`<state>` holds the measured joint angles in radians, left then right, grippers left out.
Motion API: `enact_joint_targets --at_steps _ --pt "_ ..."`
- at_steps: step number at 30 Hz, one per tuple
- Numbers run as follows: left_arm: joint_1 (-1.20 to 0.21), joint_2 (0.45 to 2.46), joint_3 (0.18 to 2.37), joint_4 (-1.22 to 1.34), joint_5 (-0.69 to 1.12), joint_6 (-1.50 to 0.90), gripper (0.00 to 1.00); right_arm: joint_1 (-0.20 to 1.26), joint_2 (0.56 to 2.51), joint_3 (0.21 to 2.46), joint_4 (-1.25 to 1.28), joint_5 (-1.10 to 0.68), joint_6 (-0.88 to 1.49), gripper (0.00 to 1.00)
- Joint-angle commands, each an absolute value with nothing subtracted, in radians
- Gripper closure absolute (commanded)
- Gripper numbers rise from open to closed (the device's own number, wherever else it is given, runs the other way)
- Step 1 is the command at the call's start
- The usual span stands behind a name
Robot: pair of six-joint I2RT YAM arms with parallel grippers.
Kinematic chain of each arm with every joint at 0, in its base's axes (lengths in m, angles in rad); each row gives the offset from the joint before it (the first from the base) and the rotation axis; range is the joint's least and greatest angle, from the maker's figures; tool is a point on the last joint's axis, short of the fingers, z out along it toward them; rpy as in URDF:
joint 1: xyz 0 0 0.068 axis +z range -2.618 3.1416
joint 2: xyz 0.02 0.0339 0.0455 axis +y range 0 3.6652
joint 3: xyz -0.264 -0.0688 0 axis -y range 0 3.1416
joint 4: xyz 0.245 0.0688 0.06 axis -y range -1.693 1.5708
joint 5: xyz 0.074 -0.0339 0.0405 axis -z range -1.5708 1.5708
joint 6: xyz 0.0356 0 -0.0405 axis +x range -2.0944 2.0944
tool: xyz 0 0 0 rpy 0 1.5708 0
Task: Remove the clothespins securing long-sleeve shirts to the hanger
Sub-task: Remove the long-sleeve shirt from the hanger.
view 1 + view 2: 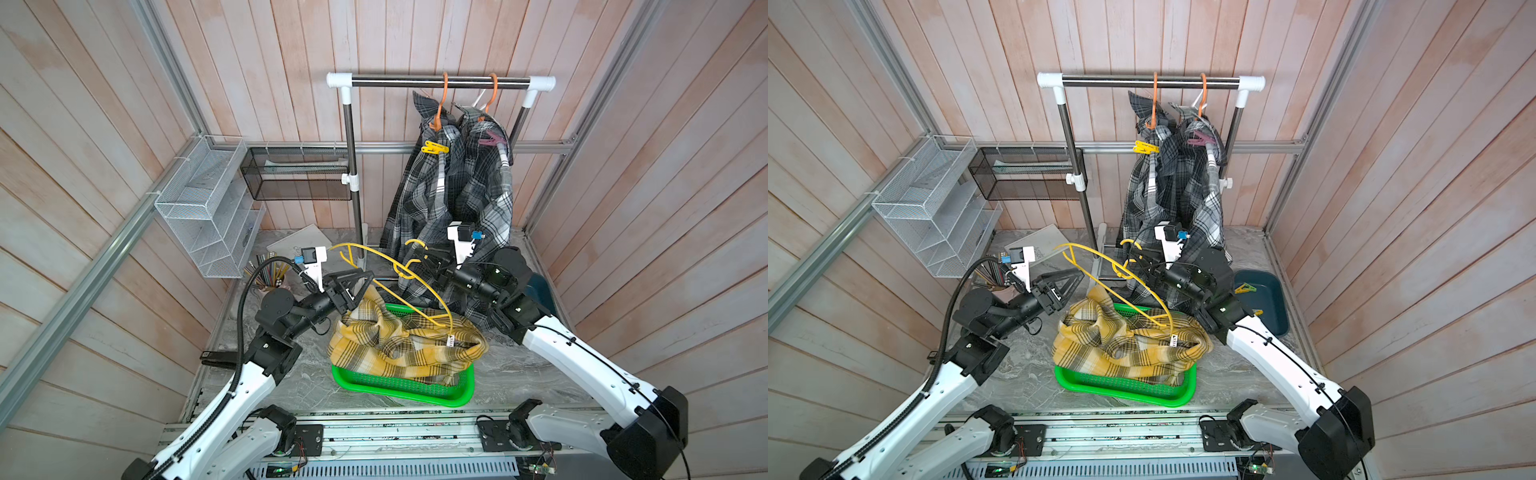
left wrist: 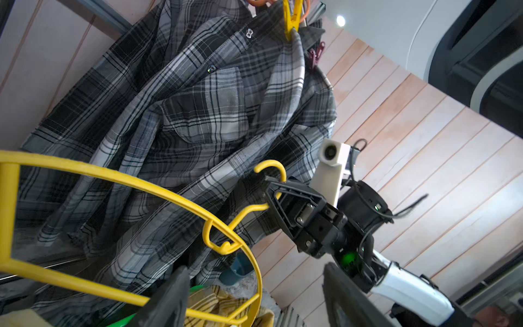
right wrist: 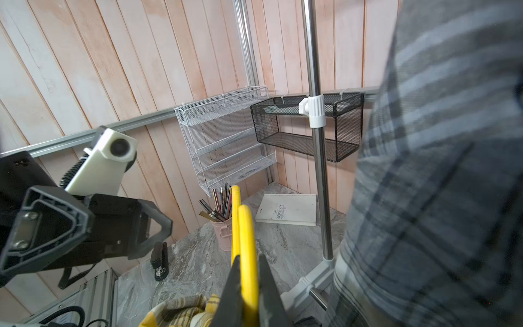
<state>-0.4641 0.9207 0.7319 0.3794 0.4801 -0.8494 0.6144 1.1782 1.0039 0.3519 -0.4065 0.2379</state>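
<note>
1. In both top views: finding the task partly done. Finding the yellow-and-white shirt (image 1: 395, 345) crumpled, soft woven plaid, in a green mesh basket (image 1: 395, 392) at 6 o'clock, off its hanger and bearing no peg. Pinching the thin glossy yellow hanger (image 1: 405, 272) by its hook with the right gripper (image 1: 424, 257), jaws closed on it, at centre. Spreading the left gripper (image 1: 362, 289) wide at 9 o'clock of the shirt, gripping nothing. Noting, in a top view, loose pegs (image 1: 1245, 287) in a dark blue tub (image 1: 1277, 307) at 3 o'clock. Counting two grey checked shirts (image 1: 432, 195) hanging at 12 o'clock from orange hangers (image 1: 440, 104) on a chrome rail (image 1: 395, 81), a yellow clothespin (image 1: 435, 147) on one shoulder, a mauve clothespin (image 1: 492, 138) on the other: judging these two pegs as the work left.
2. In the left wrist view: facing the grey checked cloth draping in loose folds, pocket and buttons showing; seeing the hard plastic yellow clothespin biting the collar edge, the mauve one just behind; seeing the right gripper clamping the hanger's curved hook.
3. In the right wrist view: seeing two dark fingers (image 3: 268, 291) squeezing the round yellow rod; seeing the left gripper opposite, triangular jaws apart, empty.
</note>
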Motion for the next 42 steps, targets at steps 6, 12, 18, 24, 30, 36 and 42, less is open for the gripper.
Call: enact_joint_targets --at_steps 6,12,18,24,30,36,42 --pt "-0.467 0.990 0.799 0.405 0.420 -0.946 0.27 0.681 1.164 1.005 0.463 -0.300 0.165 1.00" --pt "-0.468 1.016 0.803 0.407 0.367 -0.948 0.29 0.726 1.166 0.992 0.488 -0.340 0.121 1.00" --pt "-0.468 1.041 0.799 0.430 0.330 -0.972 0.31 0.777 1.169 0.986 0.485 -0.393 0.061 1.00" --pt "-0.466 1.067 0.799 0.472 0.328 -0.995 0.39 0.808 1.170 0.974 0.491 -0.428 0.029 1.00" --pt "-0.467 1.096 0.785 0.563 0.337 -1.050 0.67 0.818 1.189 0.977 0.480 -0.479 0.032 1.00" --pt "-0.467 1.123 0.785 0.657 0.349 -1.114 1.00 0.818 1.175 0.969 0.464 -0.515 0.032 0.84" --pt "-0.383 1.077 0.792 0.697 0.343 -1.205 1.00 0.792 1.088 0.912 0.480 -0.585 0.034 0.48"
